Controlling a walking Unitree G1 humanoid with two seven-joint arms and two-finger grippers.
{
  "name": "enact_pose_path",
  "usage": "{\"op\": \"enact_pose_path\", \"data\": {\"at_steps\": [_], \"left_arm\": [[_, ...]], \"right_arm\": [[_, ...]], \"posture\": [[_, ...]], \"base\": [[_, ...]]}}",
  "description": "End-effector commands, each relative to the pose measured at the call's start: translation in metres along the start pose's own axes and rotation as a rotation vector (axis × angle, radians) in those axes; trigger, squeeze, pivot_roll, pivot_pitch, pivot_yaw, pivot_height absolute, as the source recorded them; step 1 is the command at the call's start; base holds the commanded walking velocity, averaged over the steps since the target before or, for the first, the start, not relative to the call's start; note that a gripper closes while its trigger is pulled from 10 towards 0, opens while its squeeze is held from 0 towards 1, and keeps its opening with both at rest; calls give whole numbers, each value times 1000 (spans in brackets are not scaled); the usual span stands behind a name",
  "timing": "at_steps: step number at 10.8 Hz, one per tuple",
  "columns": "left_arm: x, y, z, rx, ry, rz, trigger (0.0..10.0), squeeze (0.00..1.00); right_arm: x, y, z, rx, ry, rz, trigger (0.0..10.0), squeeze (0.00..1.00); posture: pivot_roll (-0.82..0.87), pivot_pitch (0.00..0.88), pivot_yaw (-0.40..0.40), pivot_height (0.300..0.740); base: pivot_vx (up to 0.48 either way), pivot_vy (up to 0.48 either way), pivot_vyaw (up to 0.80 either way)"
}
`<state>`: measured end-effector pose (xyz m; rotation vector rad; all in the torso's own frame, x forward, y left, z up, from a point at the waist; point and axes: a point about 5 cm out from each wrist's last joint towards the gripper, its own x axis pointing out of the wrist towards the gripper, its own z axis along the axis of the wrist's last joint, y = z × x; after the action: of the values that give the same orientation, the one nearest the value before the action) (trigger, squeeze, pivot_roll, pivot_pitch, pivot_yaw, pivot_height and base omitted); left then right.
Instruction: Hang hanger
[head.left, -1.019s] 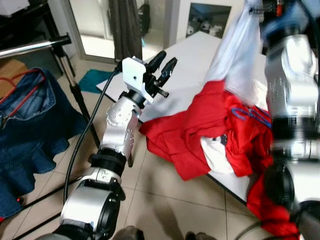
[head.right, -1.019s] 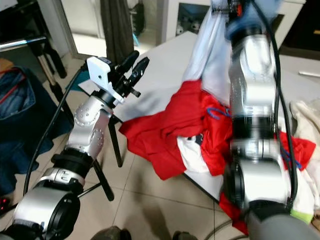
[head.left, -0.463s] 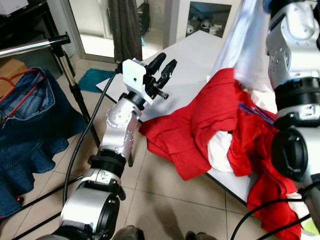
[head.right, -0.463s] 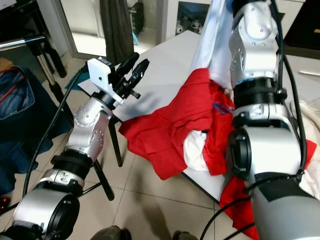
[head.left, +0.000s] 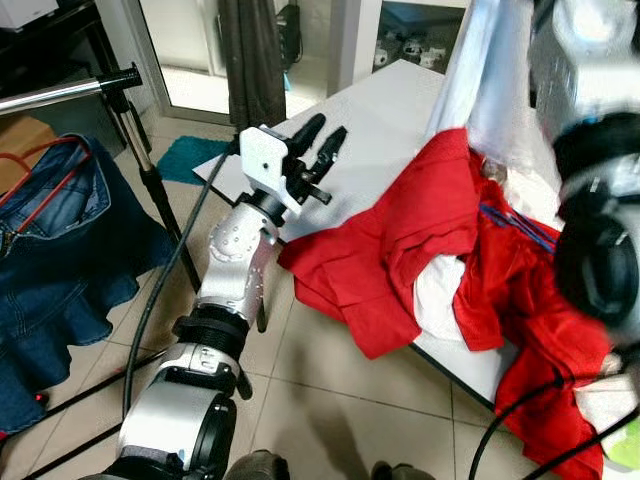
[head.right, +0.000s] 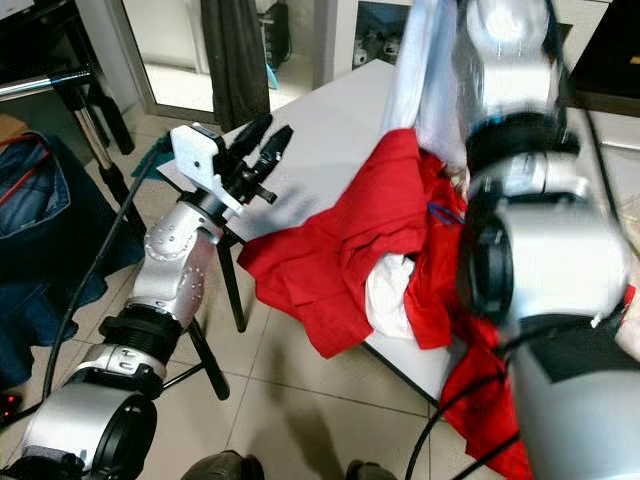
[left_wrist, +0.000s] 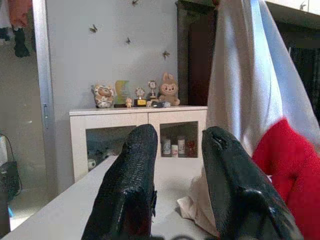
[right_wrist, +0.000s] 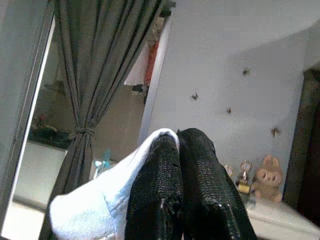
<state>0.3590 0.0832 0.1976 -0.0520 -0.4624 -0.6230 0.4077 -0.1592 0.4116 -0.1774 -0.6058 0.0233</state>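
Right arm has swung nearer the camera, blurred, its right gripper (right_wrist: 177, 145) pinched shut on white cloth (right_wrist: 95, 205) per wrist view, lifting it above red garments (head.left: 420, 240) on white table (head.left: 385, 100); left gripper (head.left: 318, 145) empty, fingers apart, hovering over table edge; one red hanger (head.left: 45, 160) on jeans far left.

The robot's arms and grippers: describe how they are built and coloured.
Both arms are silver metal segments joined by black ring joints, with black cables alongside. The left gripper has two long black textured fingers behind a white wrist block. The right gripper has the same black ribbed fingers.
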Motion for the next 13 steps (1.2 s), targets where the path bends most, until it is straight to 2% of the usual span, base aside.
{"op": "enact_pose_path", "data": {"at_steps": [1,3,4,5,6,7,8,9,10,13], "left_arm": [[7,-3,6,22,-16,-21,10000,0],[6,-4,6,23,-17,-20,10000,0],[3,-3,4,24,-12,-13,10000,0],[2,-3,3,23,-11,-9,10000,0],[1,-3,3,22,-12,-1,10000,0],[-1,-2,3,23,-13,7,10000,0],[-2,0,3,24,-11,13,10000,0],[-2,0,3,24,-11,15,10000,0],[-2,-1,3,24,-9,13,10000,0],[-2,-2,2,25,-7,12,10000,0]], "right_arm": [[6,-1,20,-37,-68,-8,8275,0],[8,3,22,-61,-55,2,8353,0],[11,11,26,-47,-57,20,8471,0],[10,25,21,-12,-48,89,9255,0],[0,55,-1,8,-2,284,9843,0],[-15,76,-21,12,6,431,10000,0],[-29,91,-39,31,12,525,10000,0],[-35,96,-46,34,15,555,10000,0],[-52,105,-64,40,32,605,10000,0],[-76,107,-90,106,77,604,10000,0]], "posture": [[80,0,15,740],[84,0,9,740],[88,0,4,740],[95,1,-1,740],[96,2,-3,740],[95,5,-4,740],[90,8,-1,740],[88,9,2,740],[82,9,5,740],[85,8,3,740]], "base": [[0,0,0],[0,0,0],[0,0,0],[0,0,0],[0,0,0],[0,0,0],[0,0,0],[0,0,0],[0,0,0],[0,0,0]]}}
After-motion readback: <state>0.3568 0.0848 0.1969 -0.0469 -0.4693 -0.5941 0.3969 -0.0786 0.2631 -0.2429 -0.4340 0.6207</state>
